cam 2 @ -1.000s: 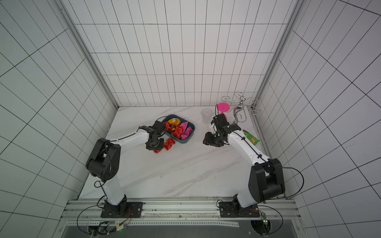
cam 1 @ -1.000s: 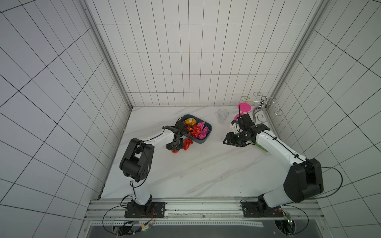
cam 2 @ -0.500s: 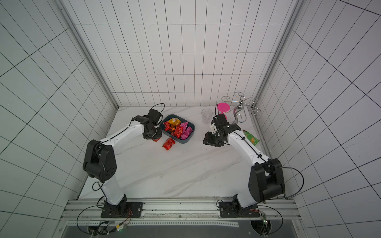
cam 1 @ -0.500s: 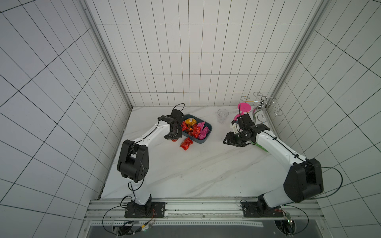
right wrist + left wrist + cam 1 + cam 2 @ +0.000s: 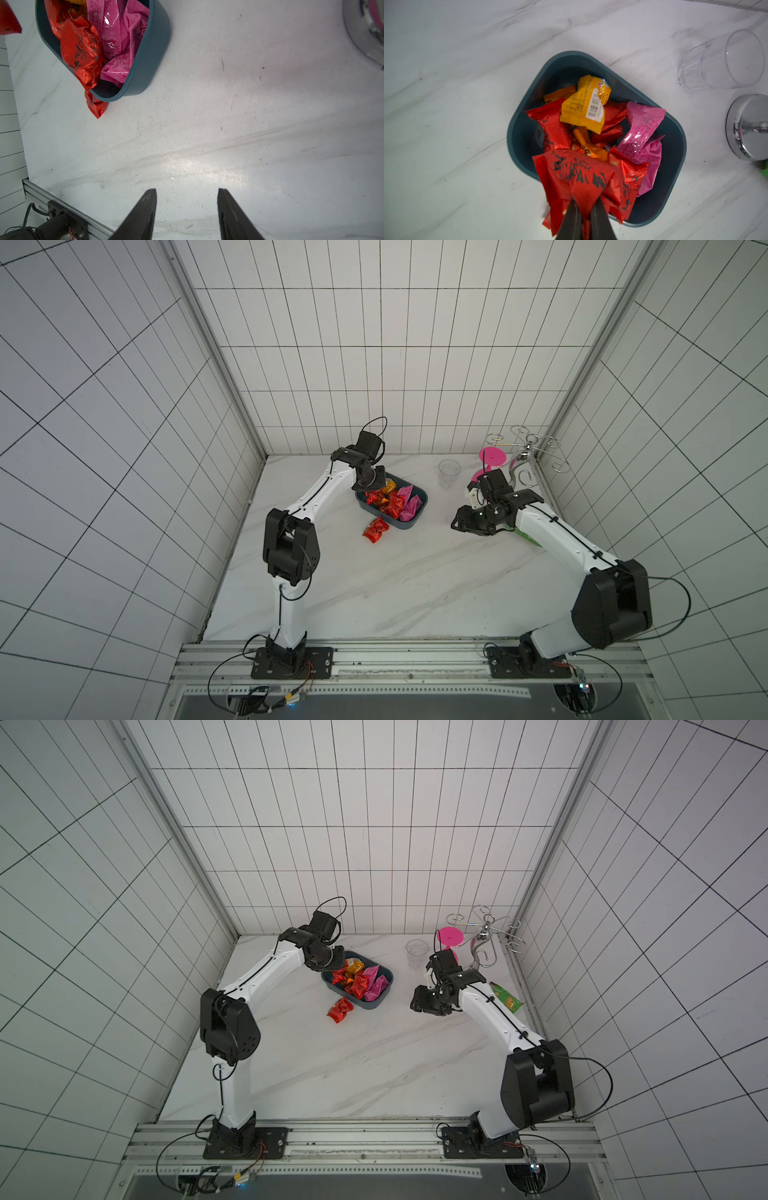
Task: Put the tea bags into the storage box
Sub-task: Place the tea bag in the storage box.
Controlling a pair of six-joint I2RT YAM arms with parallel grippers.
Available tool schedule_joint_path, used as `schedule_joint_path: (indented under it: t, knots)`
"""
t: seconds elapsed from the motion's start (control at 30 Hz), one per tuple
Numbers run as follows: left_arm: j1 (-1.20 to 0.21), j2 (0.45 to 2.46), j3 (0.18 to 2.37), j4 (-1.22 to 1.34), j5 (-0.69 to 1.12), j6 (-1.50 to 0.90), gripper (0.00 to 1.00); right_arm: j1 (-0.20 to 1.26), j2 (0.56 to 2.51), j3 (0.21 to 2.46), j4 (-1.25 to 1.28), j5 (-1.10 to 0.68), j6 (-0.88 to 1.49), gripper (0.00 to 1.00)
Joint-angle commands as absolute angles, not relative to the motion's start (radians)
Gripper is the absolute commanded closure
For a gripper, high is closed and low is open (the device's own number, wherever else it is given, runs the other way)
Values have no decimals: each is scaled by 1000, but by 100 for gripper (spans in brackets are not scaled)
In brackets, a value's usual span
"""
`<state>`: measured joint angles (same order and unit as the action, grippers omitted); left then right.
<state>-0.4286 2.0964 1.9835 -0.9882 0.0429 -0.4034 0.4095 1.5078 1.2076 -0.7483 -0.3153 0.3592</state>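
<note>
Left wrist view: left gripper pinches one red tea bag, now raised from the table over the box; two pink bags inside, one loose red bag outside; right gripper spread.

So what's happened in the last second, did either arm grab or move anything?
The left fingers lifted a red tea bag off the table beside the storage box and carried it toward the back wall, over the box. They are pinched shut on it. Unchanged: the right fingers, open above the table, and another red tea bag lying by the box.
</note>
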Motion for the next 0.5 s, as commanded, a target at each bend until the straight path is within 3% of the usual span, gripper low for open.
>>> schedule_joint_path:
  t: [0.0,0.23,0.4,0.47]
  knots:
    - [-449,2166,2061,-997,78,-396,90,399,1476,1221,-753,-283,360,49]
    - [-454,2230,2107,-1018,72,-393,87,397,1470,1220,-753,-273,370,49]
    - [-454,2212,2098,-1041,53,-391,59,398,1478,1225,-753,-282,374,49]
    - [-453,2190,2092,-1049,41,-394,55,399,1483,1229,-753,-289,377,49]
